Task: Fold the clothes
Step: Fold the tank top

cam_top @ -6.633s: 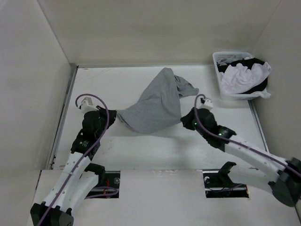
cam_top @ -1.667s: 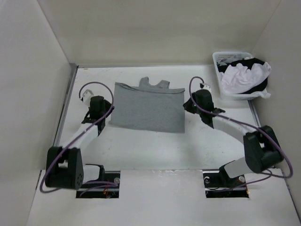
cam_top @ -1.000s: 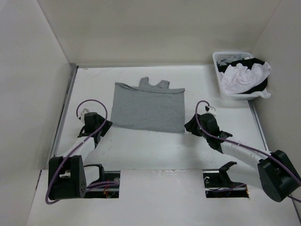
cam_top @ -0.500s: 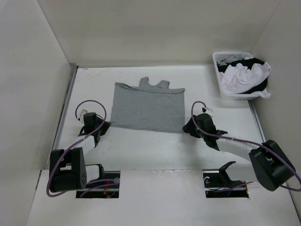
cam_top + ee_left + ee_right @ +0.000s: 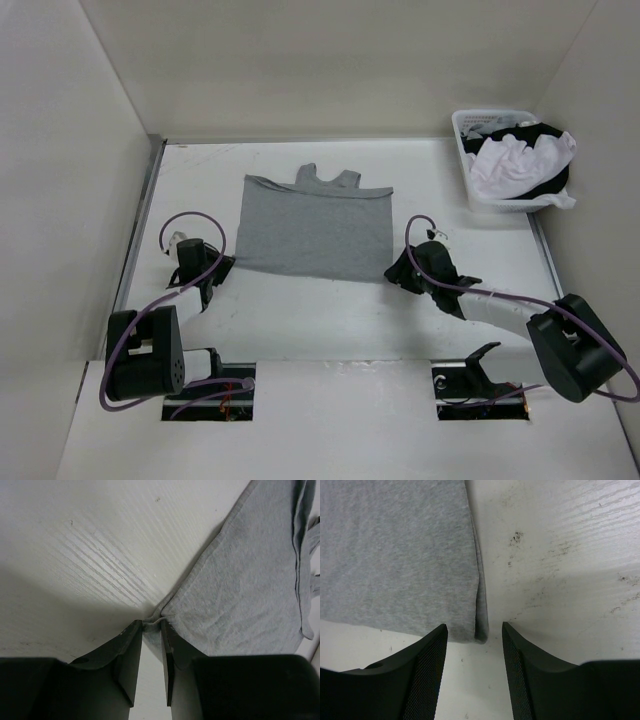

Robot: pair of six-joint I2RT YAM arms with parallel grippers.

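**A:** Two arms in the top view. Where is the tank top [image 5: 315, 228]?

**B:** Spread flat in the middle of the table [image 5: 300, 320], straps and neck toward the far wall. The left gripper [image 5: 222, 268] sits at its near left corner and the right gripper [image 5: 395, 275] at its near right corner. From up here I can't judge either claw.

**A:** Anything else on the table?

**B:** A basket [image 5: 465, 150] in the far right corner, holding a white garment [image 5: 510, 160] and a black garment [image 5: 545, 135], well apart from the grey cloth.

**A:** And the left wrist view?

**B:** The left gripper [image 5: 152, 625] has its jaws drawn narrow. The corner of the tank top [image 5: 240, 590] is bunched right between the tips, but they aren't closed on the fabric yet. The rest of the cloth lies on the table [image 5: 75, 545].

**A:** The right wrist?

**B:** The right gripper [image 5: 474, 626] stands wide. Its jaws straddle the corner of the tank top [image 5: 395, 550], one tip over the cloth and the other over bare, scuffed table [image 5: 560, 555]. They aren't closed on the cloth, and I can't tell whether the tips touch it.
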